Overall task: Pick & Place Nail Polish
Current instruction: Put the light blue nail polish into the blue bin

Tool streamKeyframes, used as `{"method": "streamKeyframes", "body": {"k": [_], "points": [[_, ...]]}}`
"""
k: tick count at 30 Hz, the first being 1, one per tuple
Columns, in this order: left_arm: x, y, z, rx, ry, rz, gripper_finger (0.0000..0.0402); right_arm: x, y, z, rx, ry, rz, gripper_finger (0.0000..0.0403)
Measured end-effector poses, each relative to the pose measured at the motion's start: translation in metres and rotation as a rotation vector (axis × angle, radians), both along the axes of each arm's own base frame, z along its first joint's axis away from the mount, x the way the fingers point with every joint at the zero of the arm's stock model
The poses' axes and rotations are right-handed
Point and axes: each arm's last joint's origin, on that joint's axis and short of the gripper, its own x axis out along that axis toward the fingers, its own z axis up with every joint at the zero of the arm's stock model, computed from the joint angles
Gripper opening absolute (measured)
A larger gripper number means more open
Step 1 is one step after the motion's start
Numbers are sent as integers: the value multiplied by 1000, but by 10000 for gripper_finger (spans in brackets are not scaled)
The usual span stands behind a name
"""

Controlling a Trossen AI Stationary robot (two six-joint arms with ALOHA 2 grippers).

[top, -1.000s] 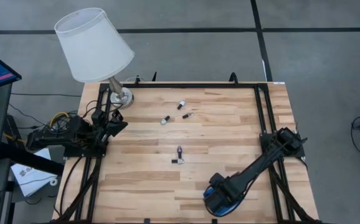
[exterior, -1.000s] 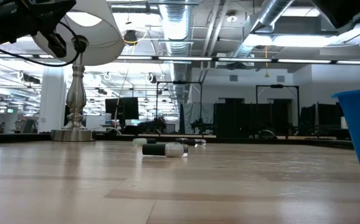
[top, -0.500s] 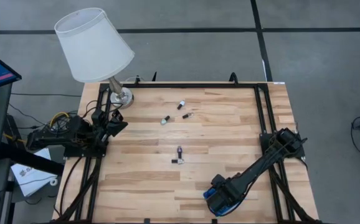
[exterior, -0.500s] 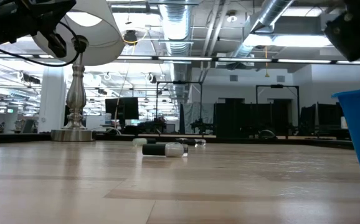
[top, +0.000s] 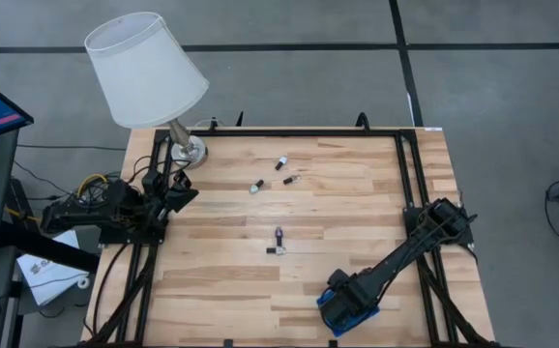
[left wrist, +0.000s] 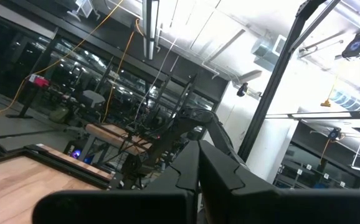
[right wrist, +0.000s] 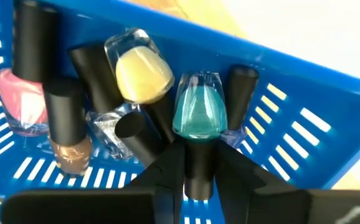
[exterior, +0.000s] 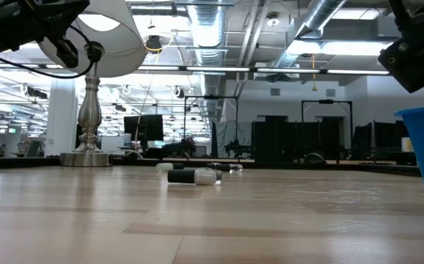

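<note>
The left end effector [top: 185,193] rests just beside the lamp [top: 147,70] base at the bench [top: 231,280] edge, its fingers pressed together in its wrist view. To the right of the lamp lie three loose nail polish bottles [top: 281,162] and [top: 256,187]. Further from the lamp, toward the bench's middle, lies a fourth bottle [top: 279,235], its long axis pointing from the lamp side toward the near edge, with another small one touching its end. Well apart from the lamp, at the opposite corner, the right end effector [top: 342,307] hangs over the blue basket [right wrist: 304,134]. A teal bottle [right wrist: 198,112] stands cap-down between its fingers, though I cannot tell whether they pinch it. I judge the left arm nearer the loose bottles.
</note>
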Motion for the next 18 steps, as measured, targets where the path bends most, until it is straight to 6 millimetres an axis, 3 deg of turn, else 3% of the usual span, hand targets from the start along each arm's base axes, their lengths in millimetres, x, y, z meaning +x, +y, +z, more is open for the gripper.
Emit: {"method": "streamKeyframes", "body": {"k": [12, 18], "points": [[0, 0, 0, 0, 0, 0, 1, 2, -2, 0, 5, -4, 17, 69], [0, 0, 0, 0, 0, 0, 1, 0, -4, 8, 16, -18, 39, 113]]}}
